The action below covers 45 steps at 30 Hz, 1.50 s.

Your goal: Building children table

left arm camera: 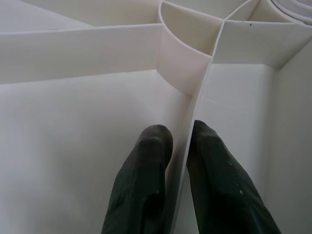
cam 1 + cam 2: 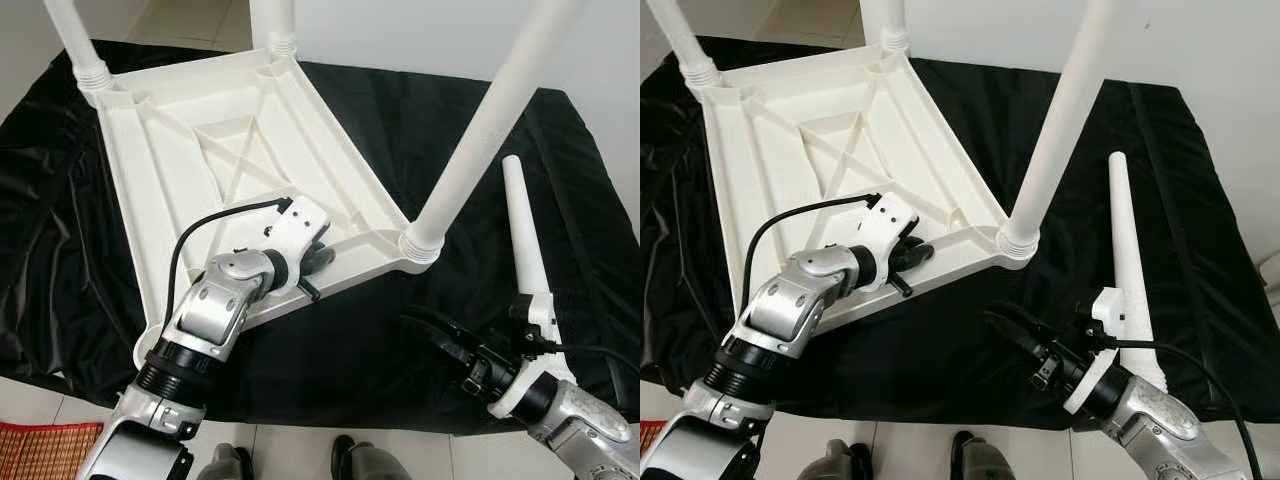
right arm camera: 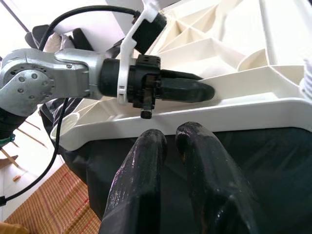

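Note:
The white plastic table top (image 2: 180,150) lies upside down on a black cloth. Three legs stand screwed into its corners: far left (image 2: 75,40), far middle (image 2: 275,20) and near right (image 2: 490,130). A loose fourth leg (image 2: 525,240) lies on the cloth to the right. My left gripper (image 2: 320,262) is over the table's near edge, shut on a thin upright rib (image 1: 204,87) of the underside, one finger on each side. My right gripper (image 2: 420,322) hovers low over the cloth in front of the near right corner. Its fingers (image 3: 146,146) are slightly apart with nothing held, pointing at the table's rim.
The black cloth (image 2: 60,220) covers the whole work surface and hangs over its front edge. A white wall stands behind. Pale floor tiles and a red woven mat (image 2: 40,445) lie below at the left.

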Tool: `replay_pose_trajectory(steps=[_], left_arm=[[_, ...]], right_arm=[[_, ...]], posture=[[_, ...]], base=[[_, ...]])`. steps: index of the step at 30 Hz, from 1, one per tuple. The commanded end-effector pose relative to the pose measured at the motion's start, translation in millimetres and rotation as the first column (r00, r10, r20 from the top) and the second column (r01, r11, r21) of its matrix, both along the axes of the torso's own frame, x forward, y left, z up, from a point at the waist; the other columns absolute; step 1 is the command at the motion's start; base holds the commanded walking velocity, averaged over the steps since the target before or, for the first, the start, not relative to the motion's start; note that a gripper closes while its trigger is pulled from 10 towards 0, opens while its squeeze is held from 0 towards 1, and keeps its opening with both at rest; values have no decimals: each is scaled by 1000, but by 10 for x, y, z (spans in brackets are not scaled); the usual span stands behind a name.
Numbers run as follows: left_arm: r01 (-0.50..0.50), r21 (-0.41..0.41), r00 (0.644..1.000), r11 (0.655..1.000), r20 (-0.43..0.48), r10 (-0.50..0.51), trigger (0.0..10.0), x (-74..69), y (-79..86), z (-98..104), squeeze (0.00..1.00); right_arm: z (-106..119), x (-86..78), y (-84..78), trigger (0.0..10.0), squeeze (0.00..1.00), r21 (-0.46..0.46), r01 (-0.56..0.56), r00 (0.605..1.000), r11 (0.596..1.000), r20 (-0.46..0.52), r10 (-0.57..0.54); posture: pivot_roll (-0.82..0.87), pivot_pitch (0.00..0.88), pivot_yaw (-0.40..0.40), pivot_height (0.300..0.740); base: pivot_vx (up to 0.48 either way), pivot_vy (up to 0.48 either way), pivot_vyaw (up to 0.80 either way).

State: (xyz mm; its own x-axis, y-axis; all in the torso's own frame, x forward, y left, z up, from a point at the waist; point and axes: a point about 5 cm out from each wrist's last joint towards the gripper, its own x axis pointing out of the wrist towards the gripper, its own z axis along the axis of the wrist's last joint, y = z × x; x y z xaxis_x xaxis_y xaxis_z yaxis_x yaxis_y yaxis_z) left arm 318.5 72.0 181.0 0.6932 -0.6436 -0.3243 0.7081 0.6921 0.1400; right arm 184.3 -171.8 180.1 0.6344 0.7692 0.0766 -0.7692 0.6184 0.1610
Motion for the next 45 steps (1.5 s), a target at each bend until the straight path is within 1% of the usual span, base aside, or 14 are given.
replay_pose_trajectory(steps=[1, 5, 11, 12, 15, 16, 17, 18, 22, 24, 25, 34, 38, 45], left_arm=[[-288, 97, 955, 953, -38, 293, 0, 43, 383, -227, 0], [-325, 101, 943, 940, -35, 330, 0, 37, 478, -240, 0], [-328, 91, 944, 940, -9, 330, 0, 68, 443, -215, 0], [-315, 92, 949, 945, 0, 316, 10000, 88, 371, -206, 0], [-287, 83, 958, 954, 11, 287, 10000, 103, 281, -187, 0], [-218, 53, 976, 974, 21, 217, 10000, 97, 112, -136, 365], [-218, 53, 976, 974, 21, 217, 10000, 97, 112, -136, 365], [-196, 42, 980, 980, 26, 195, 10000, 91, 70, -116, 1000], [-92, 6, 995, 996, 42, 92, 10000, 36, -76, -43, 1000], [32, -50, 996, 998, 82, -28, 10000, -36, -223, 81, 1000], [77, -74, 993, 994, 100, -70, 10000, -61, -254, 134, 0], [171, -167, 973, 971, 185, -139, 10000, -68, -136, 386, 0], [247, -152, 953, 957, 217, -211, 10000, -122, -41, 432, 0], [395, -51, 909, 917, 169, -382, 10000, -285, 173, 336, 0]], right_arm=[[-23, 0, -14, 10000, 0, -8, 10, 1000, 1000, -6, -10], [-21, 16, -11, 10000, 0, -4, 5, 1000, 1000, -5, -5], [-22, 42, -3, 10000, 0, -9, -6, 1000, 1000, 0, 6], [-15, 53, -4, 10000, 0, -9, -5, 1000, 1000, 5, 5], [-11, 61, -1, 10000, 0, -7, -1, 1000, 1000, 10, 1], [-3, 85, 2, 10000, 0, 5, 21, 1000, 1000, 16, -21], [-3, 85, 2, 10000, 0, 5, 21, 1000, 1000, 16, -21], [-1, 92, 2, 10000, 0, 10, 28, 999, 1000, 17, -28], [0, 86, 5, 10000, 0, 11, 28, 999, 1000, 19, -29], [-17, 66, 12, 10000, 0, 12, 31, 999, 999, 16, -31], [-24, 61, 19, 10000, 0, 13, 34, 999, 999, 16, -34], [-34, 79, 44, 10000, 0, 27, 42, 999, 999, 18, -42], [-34, 91, 45, 10000, 0, 28, 41, 999, 999, 19, -41], [-33, 109, 29, 10000, 0, 23, 34, 999, 999, 17, -34]], posture=[[-33, 213, -6, 740], [-33, 213, -6, 740], [-16, 201, -17, 740], [-16, 201, -17, 740], [-15, 193, -17, 740], [-18, 190, -16, 740], [-18, 190, -16, 740], [-18, 190, -16, 740], [-24, 185, -8, 740], [-26, 181, 3, 740], [-28, 179, 6, 740], [-25, 176, 5, 740], [-17, 179, -3, 740], [-6, 193, -19, 740]], base=[[0, 0, 0], [0, 0, 0], [0, 0, 0], [0, 0, 0], [0, 0, 0], [0, 0, 0], [0, 0, 0], [0, 0, 0], [0, 0, 0], [0, 0, 0], [0, 0, 0], [0, 0, 0], [0, 0, 0], [0, 0, 0]])
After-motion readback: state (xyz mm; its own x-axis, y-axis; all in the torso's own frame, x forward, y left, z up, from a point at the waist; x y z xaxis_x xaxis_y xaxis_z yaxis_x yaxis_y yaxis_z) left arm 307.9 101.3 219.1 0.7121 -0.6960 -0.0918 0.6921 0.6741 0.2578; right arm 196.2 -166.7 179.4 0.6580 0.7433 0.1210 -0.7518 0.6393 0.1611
